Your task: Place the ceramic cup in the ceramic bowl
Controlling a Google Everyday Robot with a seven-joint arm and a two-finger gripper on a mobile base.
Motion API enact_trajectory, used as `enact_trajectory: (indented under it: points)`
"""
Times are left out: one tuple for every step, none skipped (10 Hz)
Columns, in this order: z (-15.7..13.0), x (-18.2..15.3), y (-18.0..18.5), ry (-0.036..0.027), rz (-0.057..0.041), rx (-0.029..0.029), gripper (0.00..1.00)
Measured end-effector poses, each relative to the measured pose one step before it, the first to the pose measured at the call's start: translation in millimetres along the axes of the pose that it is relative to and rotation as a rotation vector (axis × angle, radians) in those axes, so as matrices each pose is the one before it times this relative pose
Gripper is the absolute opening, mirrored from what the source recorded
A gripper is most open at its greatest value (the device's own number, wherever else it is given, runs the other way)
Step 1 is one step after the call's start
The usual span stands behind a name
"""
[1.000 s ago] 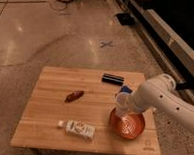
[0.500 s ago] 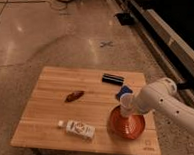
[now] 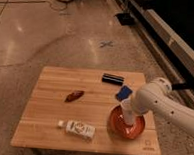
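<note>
The surface [image 3: 48,103] is pale wood, matt, with visible plank lines. The ceramic bowl [image 3: 118,127] has a smooth orange-red glaze with a slight sheen. Over it the gripper [image 3: 129,119] and arm [image 3: 161,102] look like smooth white plastic. The floor [image 3: 38,33] is polished and glossy.

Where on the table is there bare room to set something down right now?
Bare wood: the left end of the wooden table beyond the reddish-brown object, and between it and the black bar. Crowded right: gripper over orange-red ceramic bowl, blue item; white carton at the front, left of centre.
</note>
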Motion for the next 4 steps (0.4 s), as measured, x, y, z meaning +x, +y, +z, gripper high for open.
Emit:
enact_trajectory:
  points:
    - [-12.5,-24.22,-13.17,-0.00395,-0.05046,0.03856,0.8]
    - [-12.47,-26.29,-14.1,-0.00955,-0.05555,0.03736,0.8]
    - [-16.95,-33.79,-17.96,-0.01724,-0.07168,0.04409,0.8]
    - [-7.81,-16.99,-8.34,-0.00895,-0.03844,0.01903,0.8]
